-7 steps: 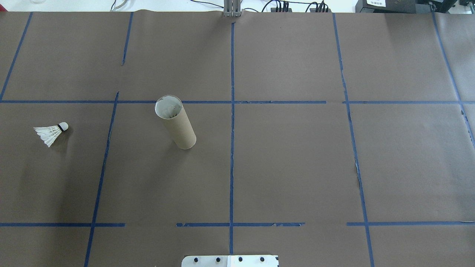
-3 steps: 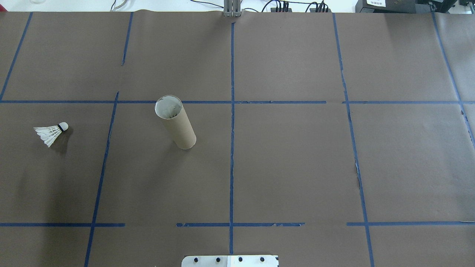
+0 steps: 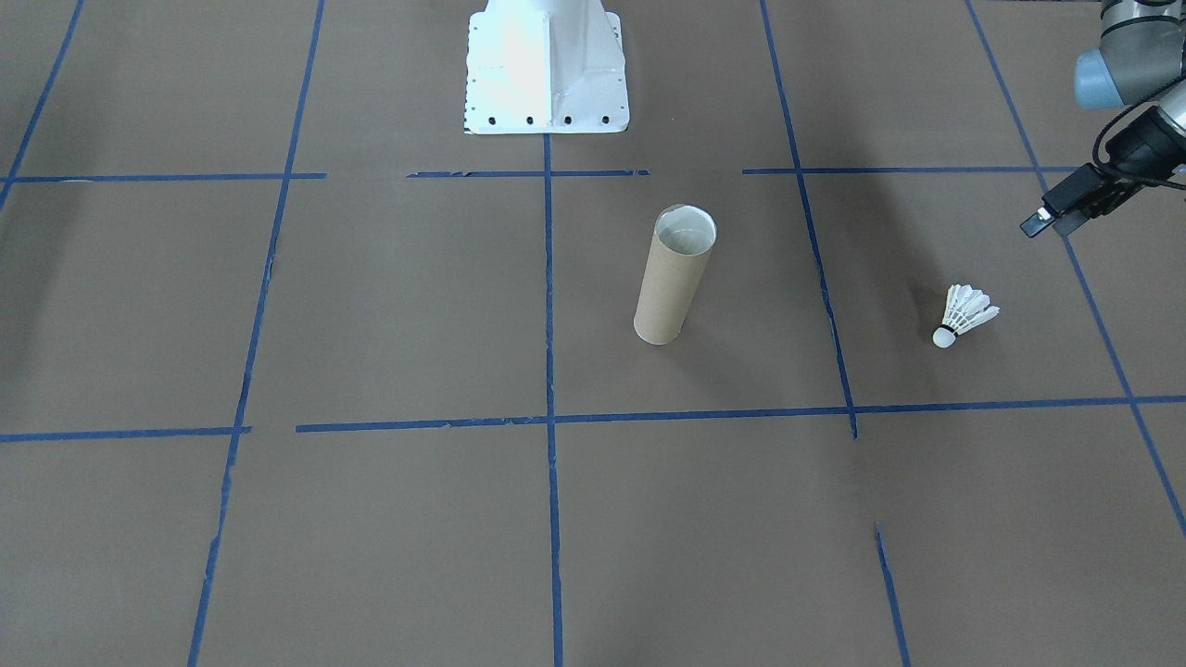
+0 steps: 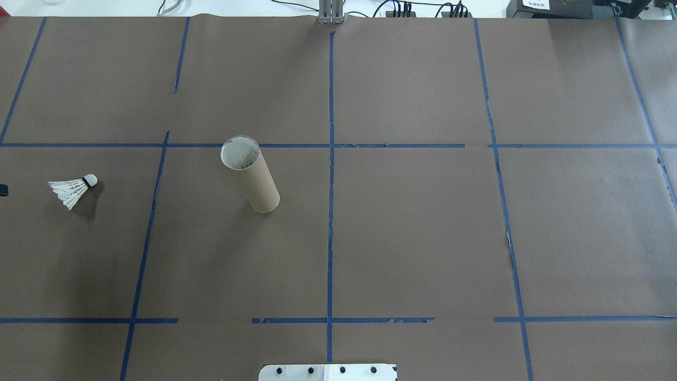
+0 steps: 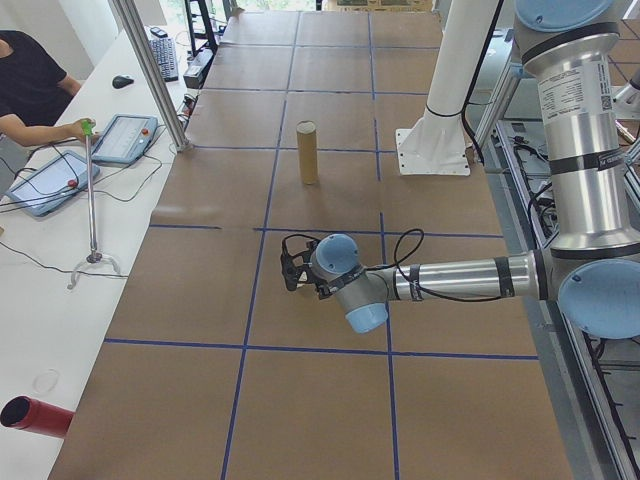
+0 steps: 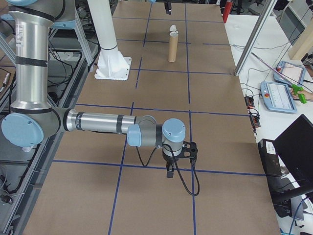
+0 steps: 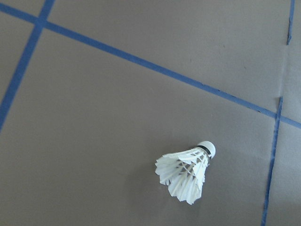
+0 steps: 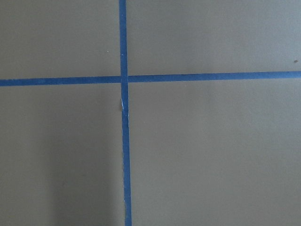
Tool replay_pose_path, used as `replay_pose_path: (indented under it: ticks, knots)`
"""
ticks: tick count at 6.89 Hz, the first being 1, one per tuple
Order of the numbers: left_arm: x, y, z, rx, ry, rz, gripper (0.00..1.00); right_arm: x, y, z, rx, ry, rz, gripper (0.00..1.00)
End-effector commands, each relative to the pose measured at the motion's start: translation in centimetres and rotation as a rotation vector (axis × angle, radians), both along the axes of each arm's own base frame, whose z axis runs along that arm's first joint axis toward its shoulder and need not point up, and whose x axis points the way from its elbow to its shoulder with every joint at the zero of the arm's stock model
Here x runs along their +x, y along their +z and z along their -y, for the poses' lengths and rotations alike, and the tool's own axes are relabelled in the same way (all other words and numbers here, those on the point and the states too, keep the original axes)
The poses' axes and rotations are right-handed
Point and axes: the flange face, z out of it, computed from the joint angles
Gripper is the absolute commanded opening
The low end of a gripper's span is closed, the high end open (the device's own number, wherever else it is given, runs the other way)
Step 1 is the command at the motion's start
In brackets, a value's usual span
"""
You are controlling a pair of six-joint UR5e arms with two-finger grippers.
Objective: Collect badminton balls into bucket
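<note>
Shuttlecock (image 4: 73,190) on its side on brown paper-covered table (image 4: 412,238), far on robot's left; cork tip toward tube, feathers fanned away. Same in front view (image 3: 964,314); wrist cam of left arm looks down on it (image 7: 186,172), nothing touching it. Cardboard tube (image 4: 250,175) upright, open end up, pale inside, well apart from shuttlecock, one blue tape line (image 4: 148,233) between them. Tube also in front view (image 3: 675,275), just left of center tape line in overhead.

Left gripper (image 3: 1066,209) in at front view's right edge, above table, near shuttlecock but not touching; only a dark sliver at overhead's left edge (image 4: 2,190). Jaw state: can't tell, fingers not resolved. Left arm (image 5: 450,280) stretched out low over table in left side view.

Right gripper (image 6: 172,164) seen only in right side view, pointing down over tape crossing, far from tube (image 6: 172,47) & shuttlecock; spread or pressed: can't tell. Right wrist cam: only paper + tape cross (image 8: 123,79).

White robot base (image 3: 545,65) at table edge. Person's arm (image 5: 45,125) at side bench w/ tablets.
</note>
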Motion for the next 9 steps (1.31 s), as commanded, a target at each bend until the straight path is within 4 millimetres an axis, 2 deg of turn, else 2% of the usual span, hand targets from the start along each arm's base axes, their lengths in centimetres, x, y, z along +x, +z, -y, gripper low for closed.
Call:
replay_pose_path:
  ticks: [1,3,4,5,6,7,9]
  knots:
    - [0.7,1.7,-1.7,-0.049,-0.073,-0.042,1.00,0.0,0.1,0.0,-0.001,0.000,0.000,1.00]
    - [4.9,1.4,-1.4,-0.068,-0.166,-0.045,1.00,0.0,0.0,0.0,0.000,0.000,0.000,1.00]
    - [7.6,0.7,-0.2,-0.084,-0.196,-0.062,1.00,0.0,0.0,0.0,0.000,0.000,0.000,1.00]
    - [9.4,0.7,0.5,-0.059,-0.224,-0.060,1.00,0.0,0.1,0.0,-0.001,0.000,0.000,1.00]
    - [10.5,1.3,0.3,-0.022,-0.251,-0.068,1.00,0.0,0.0,0.0,0.000,0.000,0.000,1.00]
    - [10.4,2.4,0.1,0.007,-0.286,-0.076,1.00,0.0,0.0,0.0,0.000,0.000,0.000,1.00]
    - [12.1,2.5,0.5,0.021,-0.299,-0.070,0.99,0.0,0.0,0.0,0.000,0.000,0.000,1.00]
